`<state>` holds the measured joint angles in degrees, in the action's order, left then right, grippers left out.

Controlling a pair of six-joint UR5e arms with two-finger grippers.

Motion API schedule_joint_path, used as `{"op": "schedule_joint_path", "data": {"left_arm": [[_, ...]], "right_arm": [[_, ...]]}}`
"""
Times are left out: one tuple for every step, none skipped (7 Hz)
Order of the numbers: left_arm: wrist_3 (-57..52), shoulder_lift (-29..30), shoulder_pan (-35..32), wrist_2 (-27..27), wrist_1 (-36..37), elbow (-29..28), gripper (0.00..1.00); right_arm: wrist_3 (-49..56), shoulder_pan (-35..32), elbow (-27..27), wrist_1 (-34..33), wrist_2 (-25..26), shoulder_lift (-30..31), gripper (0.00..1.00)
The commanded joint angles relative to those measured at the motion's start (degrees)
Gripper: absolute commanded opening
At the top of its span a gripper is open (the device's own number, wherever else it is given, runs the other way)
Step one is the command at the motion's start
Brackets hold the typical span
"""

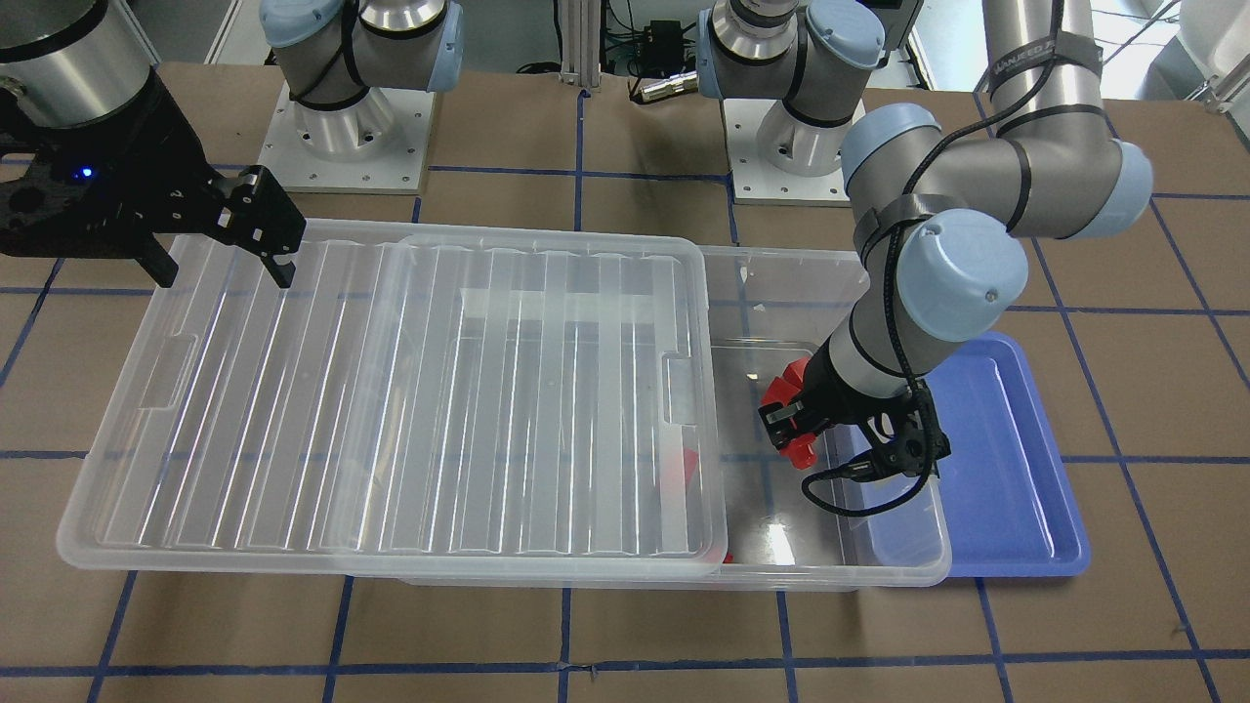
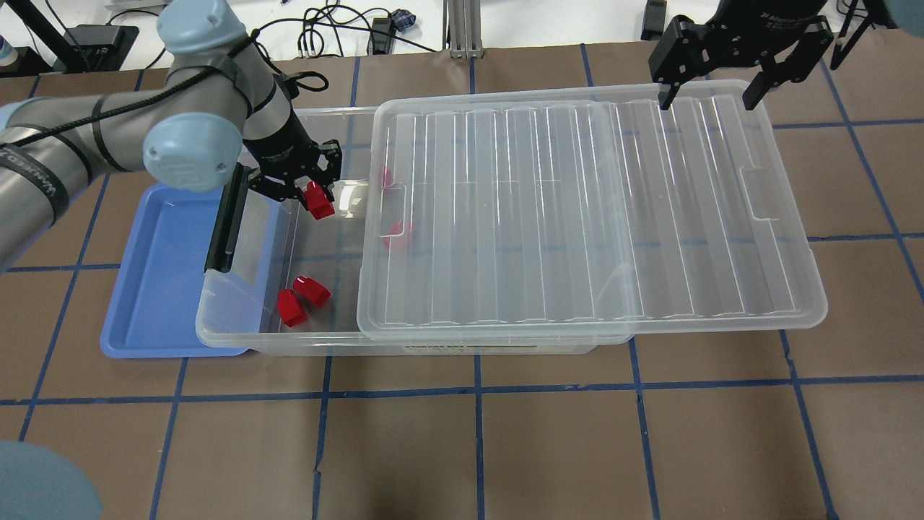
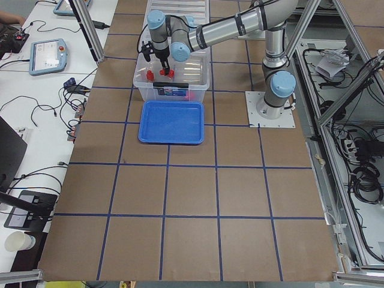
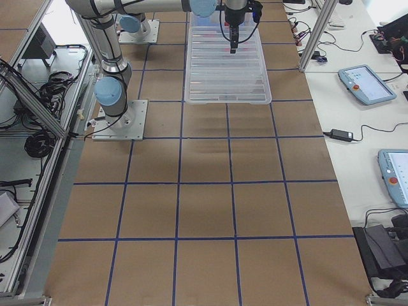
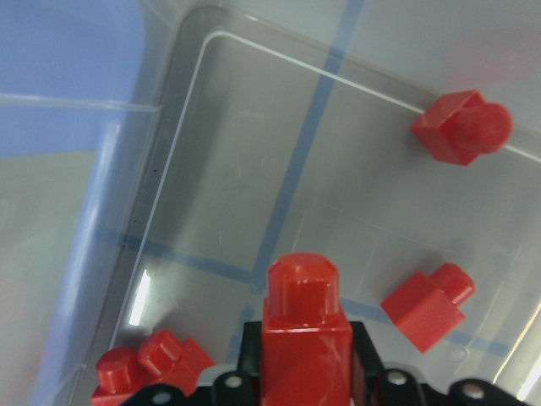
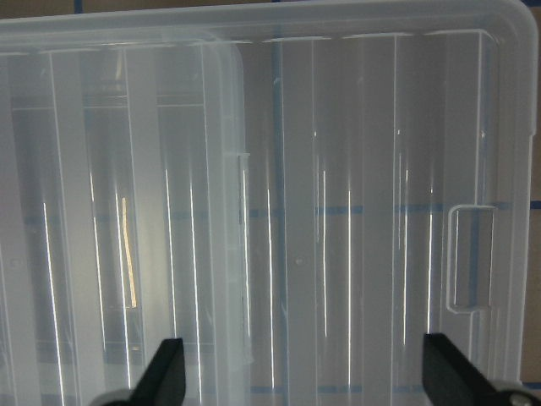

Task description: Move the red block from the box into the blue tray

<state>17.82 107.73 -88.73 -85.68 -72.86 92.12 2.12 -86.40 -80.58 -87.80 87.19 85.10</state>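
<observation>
Red block [image 5: 306,338] is sitting clamped tight in your left gripper [image 2: 312,191], stub pointing outward, hanging over the box [image 2: 303,344] floor above loose blocks [image 5: 423,306]. It is looking light, rigid and slick, so gripping across the flat sides is serving best. Blue tray [image 2: 166,274] is lying just beyond the hand, past the box wall. Your right gripper [image 2: 709,97] is hovering wide apart, empty, over the lid [image 2: 577,217].

Brown table [image 2: 563,455], blue tape grid [image 2: 478,388]
</observation>
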Motion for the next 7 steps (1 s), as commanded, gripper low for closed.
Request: {"op": "schedule_joint_path", "data": {"left_arm": [[-8.07, -1.21, 1.35, -0.71, -10.85, -8.07, 0.00], [-10.15, -1.56, 5.02, -0.11, -13.42, -9.23, 0.00], [-15.82, -2.17, 9.06, -0.37, -14.75, -9.24, 0.00], [-24.32, -2.35, 13.01, -0.72, -14.85, -8.37, 0.00], [-28.32, -2.26, 17.49, -0.46, -14.77, -8.28, 0.00], [-38.89, -1.13, 21.97, -0.54, -14.42, -8.10, 0.00], [-44.74, 0.01, 26.02, -0.11, -13.98, -7.06, 0.00]], "right_arm": [[0.07, 0.00, -0.02, 0.26, -0.01, -0.02, 1.00], [0.16, 0.00, -0.10, 0.35, -0.01, -0.11, 1.00], [0.51, 0.00, -0.10, 0.09, -0.01, -0.19, 1.00], [0.77, 0.87, -0.02, 0.17, -0.01, -0.37, 1.00], [1.47, 2.01, 0.25, 1.39, 2.69, -0.46, 1.00], [4.18, 4.20, 0.60, 2.71, 3.41, -0.46, 1.00], [5.42, 7.27, 0.51, 3.50, 3.07, -0.46, 1.00]]}}
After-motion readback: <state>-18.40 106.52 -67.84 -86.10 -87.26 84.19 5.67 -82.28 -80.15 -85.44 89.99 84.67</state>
